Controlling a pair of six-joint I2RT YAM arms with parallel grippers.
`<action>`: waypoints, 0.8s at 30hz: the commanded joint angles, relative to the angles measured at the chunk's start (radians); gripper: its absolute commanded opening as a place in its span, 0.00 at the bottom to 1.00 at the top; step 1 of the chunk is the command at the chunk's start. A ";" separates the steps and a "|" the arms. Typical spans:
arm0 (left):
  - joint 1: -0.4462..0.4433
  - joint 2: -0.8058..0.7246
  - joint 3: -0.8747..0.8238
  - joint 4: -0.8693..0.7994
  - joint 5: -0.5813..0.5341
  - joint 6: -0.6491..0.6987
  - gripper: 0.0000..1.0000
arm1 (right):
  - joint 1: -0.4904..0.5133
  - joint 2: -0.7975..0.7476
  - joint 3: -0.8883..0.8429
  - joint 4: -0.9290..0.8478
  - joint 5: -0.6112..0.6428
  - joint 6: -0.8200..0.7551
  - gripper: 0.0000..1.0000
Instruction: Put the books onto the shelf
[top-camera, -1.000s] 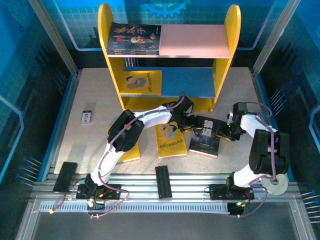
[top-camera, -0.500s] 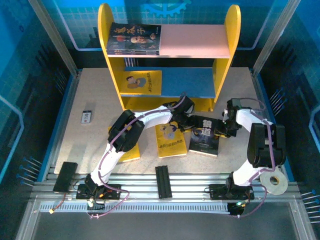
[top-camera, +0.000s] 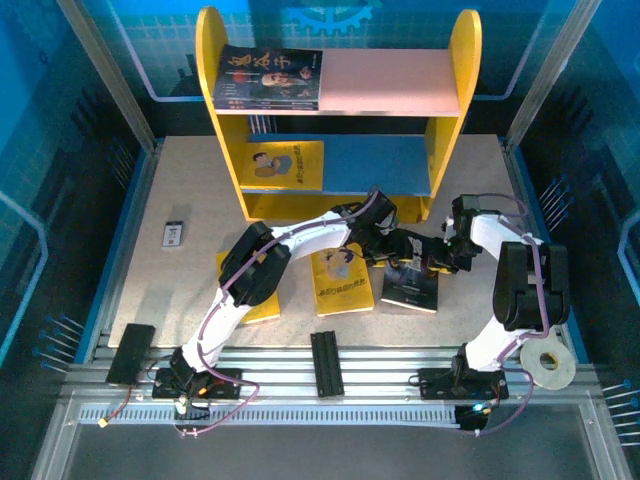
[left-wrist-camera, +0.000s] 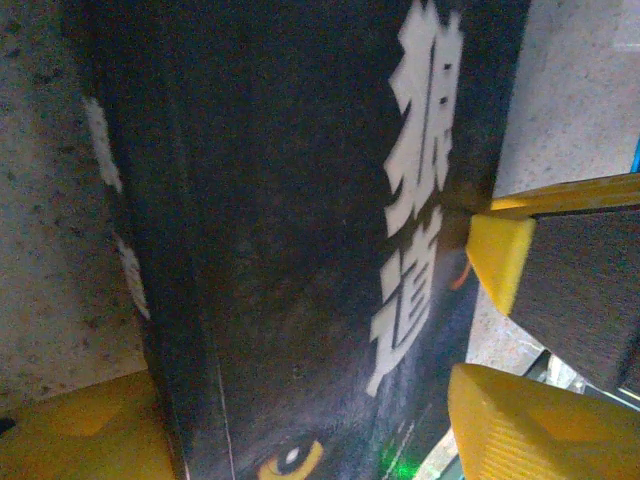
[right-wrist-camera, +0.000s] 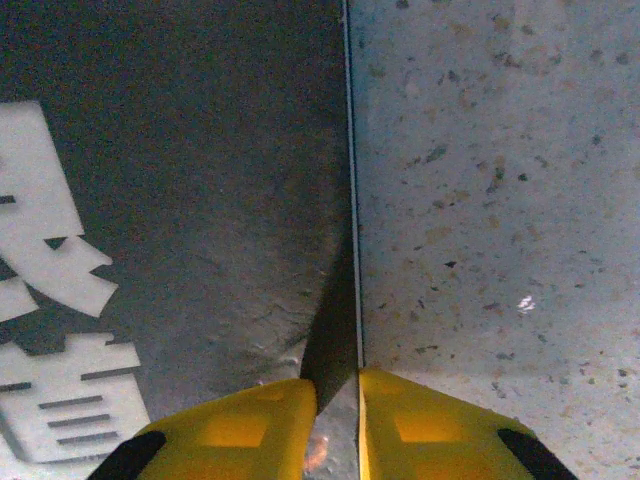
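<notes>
Speckled beige tabletop (top-camera: 190, 190) runs back to the shelf (top-camera: 390, 82), which has free room along its right side. In front of it the dark wolf book (top-camera: 412, 288) lies just right of a yellow book (top-camera: 342, 282), with both arms bent over it. The right gripper (right-wrist-camera: 340, 388) is pinched onto the dark book's right edge, its fingertips almost meeting with the thin edge between them. The left gripper (top-camera: 388, 240) stands partly open at the book's far left corner, with the cover between its fingers and no clear clamp on it.

The step in hand looks like lifting this book off the table. A shallow edge pinch on a floppy paperback may slip, or peel up only the cover. The right arm should therefore raise it slowly, with the left steadying the opposite side, before carrying it to the shelf.
</notes>
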 joint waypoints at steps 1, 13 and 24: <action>-0.035 -0.079 0.001 0.086 0.077 0.021 0.65 | 0.042 0.040 -0.048 0.052 -0.094 -0.002 0.23; -0.054 -0.063 -0.005 0.048 0.020 0.056 0.55 | 0.015 0.028 -0.087 0.106 -0.200 0.009 0.45; -0.054 -0.037 0.027 0.015 -0.006 0.060 0.50 | -0.052 -0.017 -0.126 0.106 -0.262 -0.006 0.58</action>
